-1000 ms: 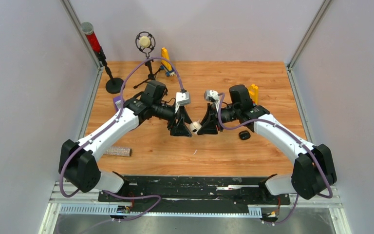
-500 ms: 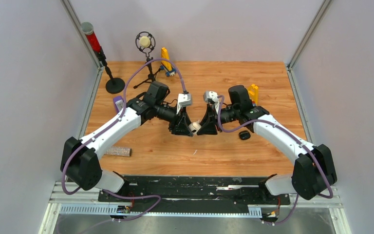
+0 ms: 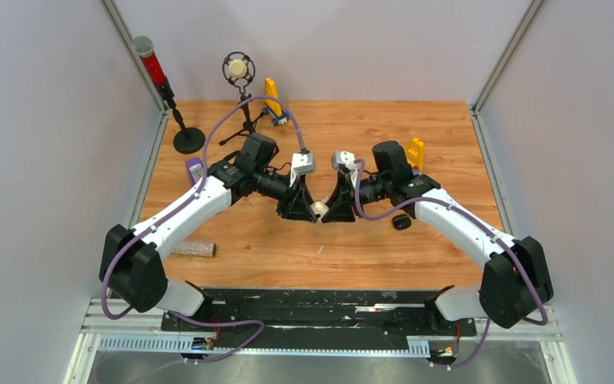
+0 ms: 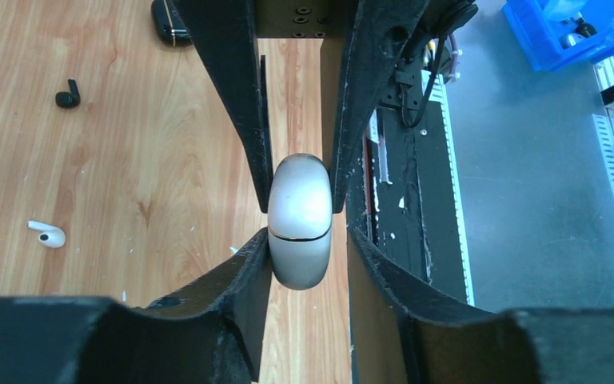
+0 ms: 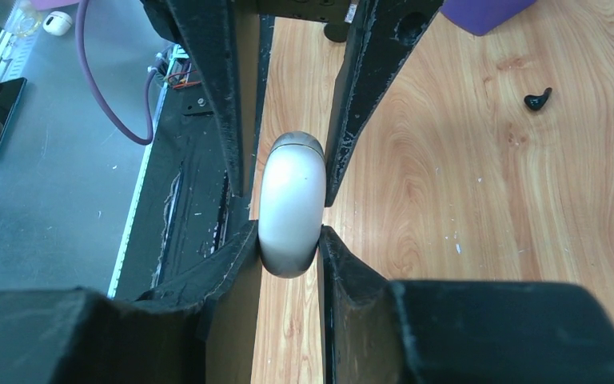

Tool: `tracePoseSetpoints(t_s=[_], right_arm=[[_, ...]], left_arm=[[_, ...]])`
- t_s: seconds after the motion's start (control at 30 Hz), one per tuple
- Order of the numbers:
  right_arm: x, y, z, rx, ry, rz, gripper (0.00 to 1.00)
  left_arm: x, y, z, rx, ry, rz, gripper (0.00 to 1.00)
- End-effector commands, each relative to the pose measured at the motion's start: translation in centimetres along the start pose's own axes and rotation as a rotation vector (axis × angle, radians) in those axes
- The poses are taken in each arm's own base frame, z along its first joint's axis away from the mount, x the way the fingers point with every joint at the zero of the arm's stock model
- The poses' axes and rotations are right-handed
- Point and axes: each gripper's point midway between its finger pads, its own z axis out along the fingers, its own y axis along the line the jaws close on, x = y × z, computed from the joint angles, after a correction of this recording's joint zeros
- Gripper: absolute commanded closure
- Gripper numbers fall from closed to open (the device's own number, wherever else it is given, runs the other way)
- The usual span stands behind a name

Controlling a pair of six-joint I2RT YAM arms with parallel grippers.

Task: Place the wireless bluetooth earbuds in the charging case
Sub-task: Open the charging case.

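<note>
Charging case [image 4: 300, 220] between both jaws: right jaws tight on it, left jaws slightly spread around it.

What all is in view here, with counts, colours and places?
White pebble-shaped charging case: one, white, closed, between both claws.
Black pebble-shaped charging case: one, black, on table beside right arm.
Black stemmed plastic earbuds: two, black, loose on table, one either side.
White stemmed plastic earbud: one, white, loose on table.
Thin white sliver: one, white, front centre.
Speckled roll: one, brownish, front left.
Red-topped lamp stand: one, back left.
Microphone on tripod: one, black, back.
Yellow blocks: two, yellow, back.
Purple block: one, beside left arm.
Wooden table: one, brown.
Right claw: black, shut on white case.
Left claw: black, slightly open around it.
</note>
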Motion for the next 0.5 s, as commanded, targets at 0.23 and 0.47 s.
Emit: tracePoseSetpoints(t_s=[0.23,0.47], right_arm=[[-0.6,0.2,-0.1,0.002,-0.005,-0.053,0.86],[-1.7,0.7,-0.5,0.004,-0.023,-0.054,0.38]], left_arm=[[-1.3,-0.3,0.1,0.024,-0.028,0.029,0.71],[-1.5,-0.2,0.1,0.016,-0.029,0.034,0.74]])
